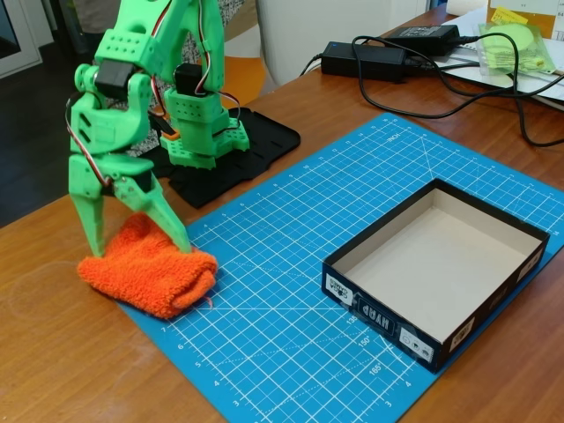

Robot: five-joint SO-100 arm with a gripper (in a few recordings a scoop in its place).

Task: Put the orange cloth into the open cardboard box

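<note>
The orange cloth [154, 278] lies crumpled on the left corner of the blue cutting mat [291, 211], partly over the wooden table. My green gripper [138, 251] points down onto it. Its two fingers are spread wide, one at the cloth's left edge and one pressed into its upper right part, so it stands open around the cloth. The open cardboard box [388, 322], with black walls and a beige inside, rests on the right side of the mat with nothing in it, well apart from the cloth.
My arm's base stands on a black plate [256, 150] behind the mat. Black power adapters [366, 57] and cables [476, 97] lie at the back right, near a pale green pouch [515, 44]. The mat between cloth and box is bare.
</note>
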